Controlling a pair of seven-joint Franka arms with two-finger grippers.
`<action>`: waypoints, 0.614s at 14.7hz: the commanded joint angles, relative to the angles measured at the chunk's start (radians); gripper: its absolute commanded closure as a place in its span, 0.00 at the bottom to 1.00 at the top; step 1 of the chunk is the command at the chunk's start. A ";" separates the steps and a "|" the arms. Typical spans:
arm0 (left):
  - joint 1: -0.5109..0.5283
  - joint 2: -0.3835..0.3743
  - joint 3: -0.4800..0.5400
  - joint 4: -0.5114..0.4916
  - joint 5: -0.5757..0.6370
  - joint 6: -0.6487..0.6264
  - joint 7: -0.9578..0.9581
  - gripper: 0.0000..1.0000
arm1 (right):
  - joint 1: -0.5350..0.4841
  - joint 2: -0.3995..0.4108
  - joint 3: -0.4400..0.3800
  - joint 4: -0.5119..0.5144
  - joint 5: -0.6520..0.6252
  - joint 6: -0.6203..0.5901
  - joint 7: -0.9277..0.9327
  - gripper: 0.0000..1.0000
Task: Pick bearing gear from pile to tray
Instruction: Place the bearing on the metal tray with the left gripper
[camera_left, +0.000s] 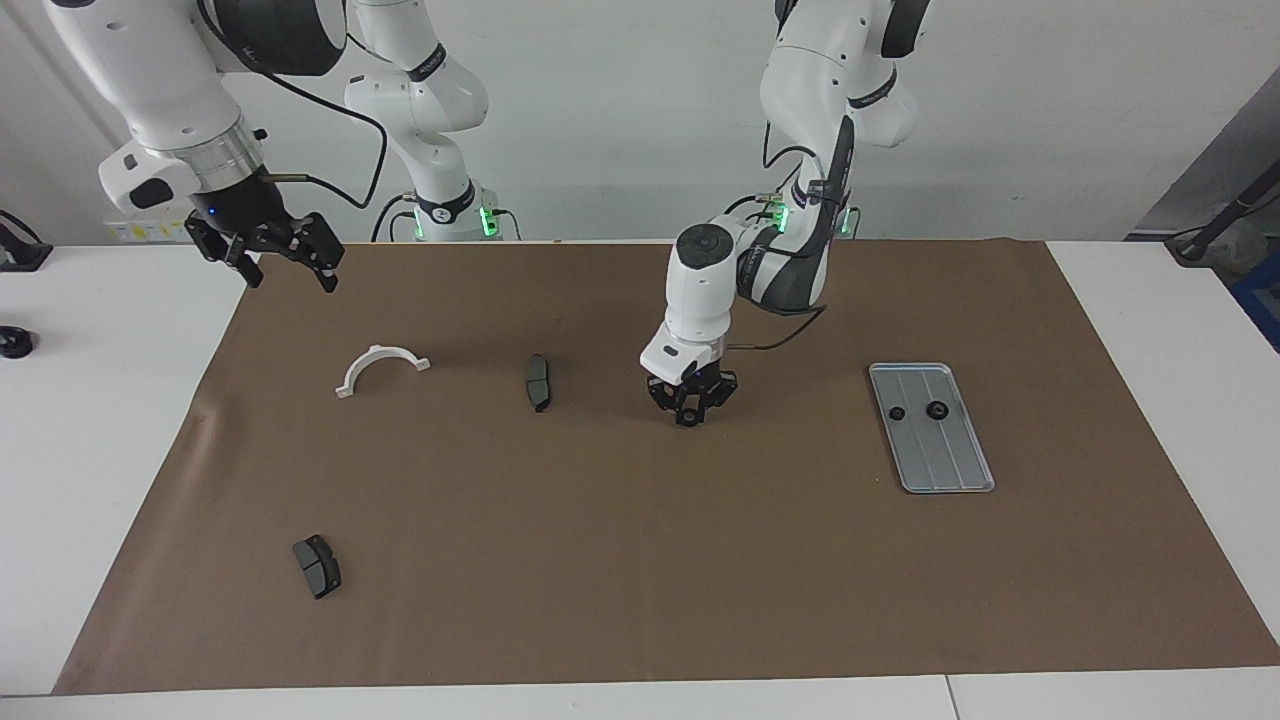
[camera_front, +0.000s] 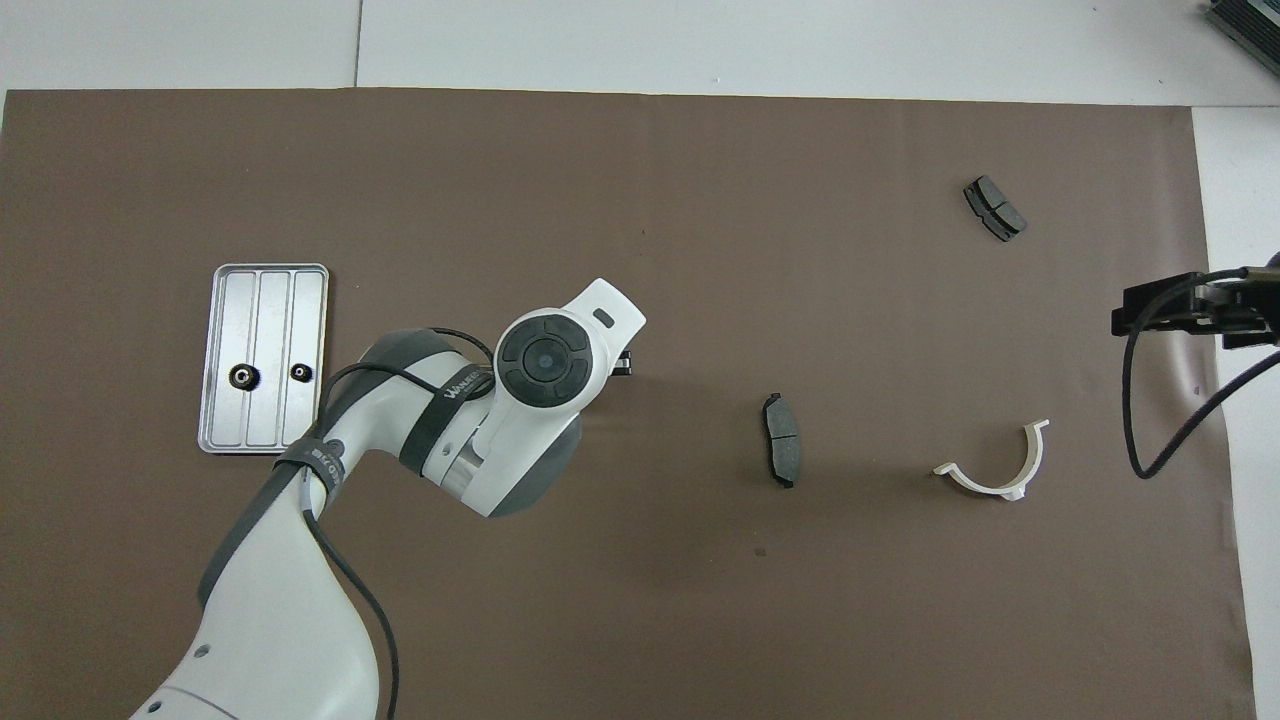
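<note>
My left gripper (camera_left: 690, 406) is shut on a small black bearing gear (camera_left: 688, 417), held low over the middle of the brown mat. In the overhead view the left wrist covers both the gripper and that gear. The silver grooved tray (camera_left: 945, 470) (camera_front: 262, 300) lies toward the left arm's end of the table and holds two black gears (camera_left: 937, 409) (camera_left: 897, 413). What shows of the pile is two dark pads (camera_left: 538, 382) (camera_left: 317, 566) and a white half-ring bracket (camera_left: 382, 366). My right gripper (camera_left: 285, 262) waits open, raised over the mat's edge at the right arm's end.
A brown mat (camera_left: 640, 560) covers most of the white table. A black cable (camera_front: 1170, 400) hangs from the right arm over the mat's edge. A small black part (camera_left: 14, 342) sits on the bare table off the mat at the right arm's end.
</note>
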 joint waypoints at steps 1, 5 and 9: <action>0.095 -0.121 -0.004 -0.025 0.027 -0.096 0.107 1.00 | -0.003 -0.012 0.001 -0.004 0.004 -0.018 -0.006 0.00; 0.245 -0.157 -0.006 -0.025 0.026 -0.133 0.299 1.00 | -0.003 -0.012 0.003 -0.004 0.004 -0.018 -0.006 0.00; 0.389 -0.151 -0.007 -0.055 0.015 -0.048 0.503 1.00 | -0.003 -0.012 0.001 -0.005 0.004 -0.018 -0.006 0.00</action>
